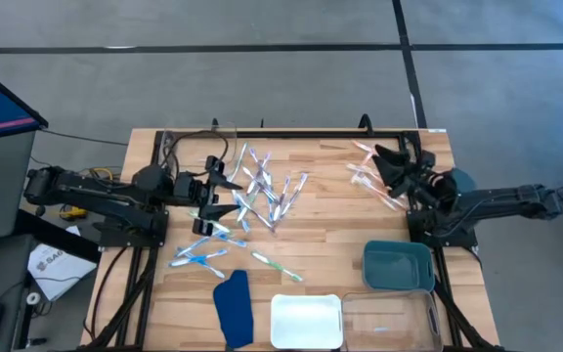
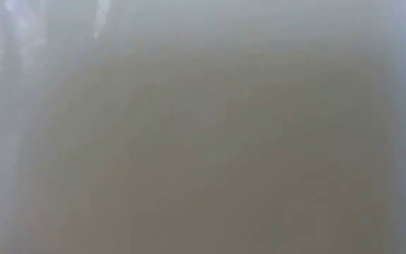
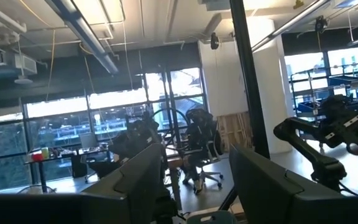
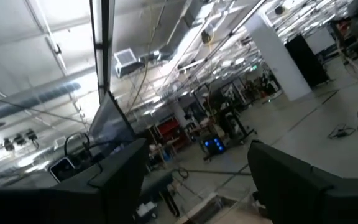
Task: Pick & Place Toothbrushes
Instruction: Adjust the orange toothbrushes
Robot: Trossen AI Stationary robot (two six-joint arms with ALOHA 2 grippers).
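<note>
The left gripper point(image 1: 225, 192) hovered at the left edge of the central pile, its two dark fingers point(image 3: 135, 180) parted with nothing visible between them; in its wrist view only the room showed past them, with the other arm farther off. The right gripper point(image 1: 387, 166) sat at the right rear of the wooden slatted table point(image 1: 330, 230), jaws spread wide and holding nothing, its own dark fingers point(image 4: 291, 180) framing a view of ceiling and workshop.

The thin plastic toothbrushes lay in several groups on the table. The main heap point(image 1: 267, 191), pale-handled with blue and purple-grey tints, lay just beside the left gripper's tips. A smaller blue cluster point(image 1: 201, 256) lay nearer the front left, and a single green-tipped one point(image 1: 277, 266) lay apart toward the front centre. A pink-orange bunch point(image 1: 369, 176) lay just beside the right gripper.

Along the front edge, from left to right, stood a dark blue flat cloth-like piece point(image 1: 233, 308), a white square tray point(image 1: 306, 321) and a clear rectangular bin point(image 1: 389, 318), with a teal plastic tray point(image 1: 399, 266) just behind the bin. The low view showed only a grey blur.
</note>
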